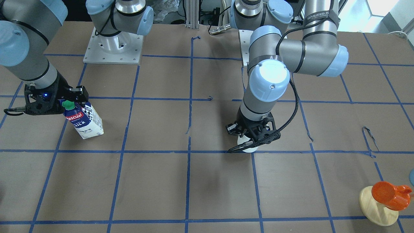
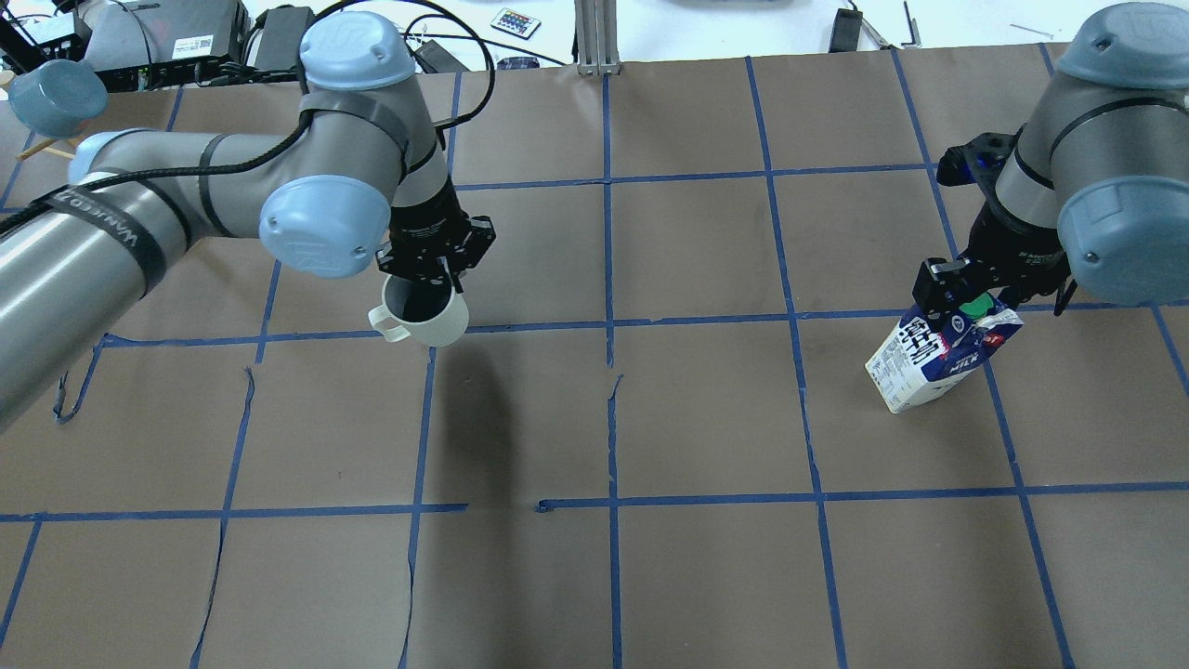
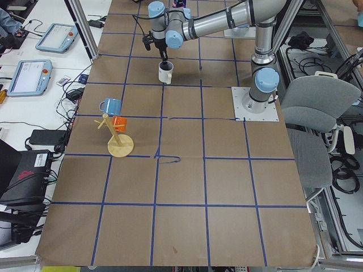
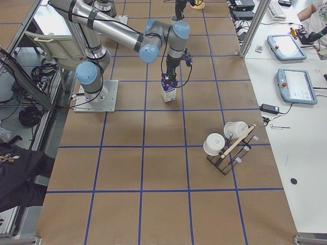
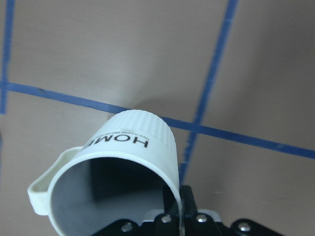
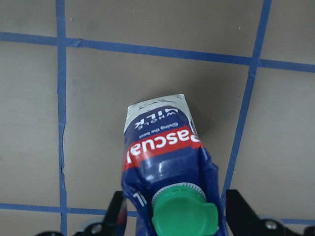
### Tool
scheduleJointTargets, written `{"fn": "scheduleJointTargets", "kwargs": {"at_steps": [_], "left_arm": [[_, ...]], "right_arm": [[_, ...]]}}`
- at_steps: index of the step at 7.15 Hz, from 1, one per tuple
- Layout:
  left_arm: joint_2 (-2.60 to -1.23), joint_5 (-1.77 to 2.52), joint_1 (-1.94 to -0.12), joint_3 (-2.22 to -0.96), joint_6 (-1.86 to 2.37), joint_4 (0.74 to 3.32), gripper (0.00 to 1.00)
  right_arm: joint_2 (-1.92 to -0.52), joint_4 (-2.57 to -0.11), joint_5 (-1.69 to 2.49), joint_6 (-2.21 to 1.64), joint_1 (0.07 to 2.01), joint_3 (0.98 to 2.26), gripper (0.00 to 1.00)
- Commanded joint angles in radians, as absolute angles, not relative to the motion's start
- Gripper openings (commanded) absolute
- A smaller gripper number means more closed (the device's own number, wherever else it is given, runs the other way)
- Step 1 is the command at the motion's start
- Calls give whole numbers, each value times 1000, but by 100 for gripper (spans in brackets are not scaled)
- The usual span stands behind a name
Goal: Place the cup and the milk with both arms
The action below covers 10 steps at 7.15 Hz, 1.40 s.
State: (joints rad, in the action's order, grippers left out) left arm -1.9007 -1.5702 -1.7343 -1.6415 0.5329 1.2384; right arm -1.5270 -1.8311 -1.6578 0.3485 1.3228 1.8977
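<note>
The white cup (image 2: 437, 321) with "HOME" lettering (image 5: 133, 142) hangs from my left gripper (image 2: 441, 269). The gripper is shut on its rim, one finger inside and one outside, with the handle towards the view's left. The cup is low over a blue tape line left of the table's middle; it does not touch the table. In the front view only its lower edge (image 1: 247, 148) shows under the gripper (image 1: 250, 134). My right gripper (image 2: 985, 293) is closing on the gable top of the milk (image 2: 929, 362), which is upright at or just over the table (image 1: 85, 121). The green cap faces the right wrist camera (image 6: 179, 216).
A pale wooden stand (image 1: 378, 207) with an orange cup (image 1: 389, 194) is near the table's far edge on my left; a blue cup (image 3: 110, 105) hangs on it too. A black rack with white cups (image 4: 225, 148) stands on my right side. The arms' base plates (image 1: 113, 48) are at the table's robot edge.
</note>
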Motion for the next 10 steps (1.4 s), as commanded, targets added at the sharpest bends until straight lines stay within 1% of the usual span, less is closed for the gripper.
{"fn": "scheduleJointTargets", "kwargs": {"at_steps": [1,2,3,4,5,6,8,10], "left_arm": [[-2017,-1543,-1831,-1489,698,1246,0],[-2086,-1545,-1851,-1409,724,1246,0],[-2152,-1545,-1853,-1322,730,1246,0],[-2205,-1543,-1870,-1243,735,1247,0],[-2253,-1543,-1900,-1182,745,1246,0],[-2294,-1543,-1926,-1130,762,1247,0],[-2322,-1548,-1948,-1120,749,1288,0],[-2321,-1540,-1950,-1120,741,1331,0]], "right_arm": [[-1526,-1836,-1654,347,1324,1893,51],[-1526,-1836,-1619,344,1324,1891,30],[-1528,-1833,-1614,342,1324,1890,13],[-1532,-1830,-1614,342,1324,1888,7],[-1534,-1830,-1615,341,1324,1876,5],[-1528,-1821,-1615,341,1324,1829,6],[-1525,-1806,-1612,341,1325,1773,6],[-1503,-1821,-1586,337,1328,1757,6]]}}
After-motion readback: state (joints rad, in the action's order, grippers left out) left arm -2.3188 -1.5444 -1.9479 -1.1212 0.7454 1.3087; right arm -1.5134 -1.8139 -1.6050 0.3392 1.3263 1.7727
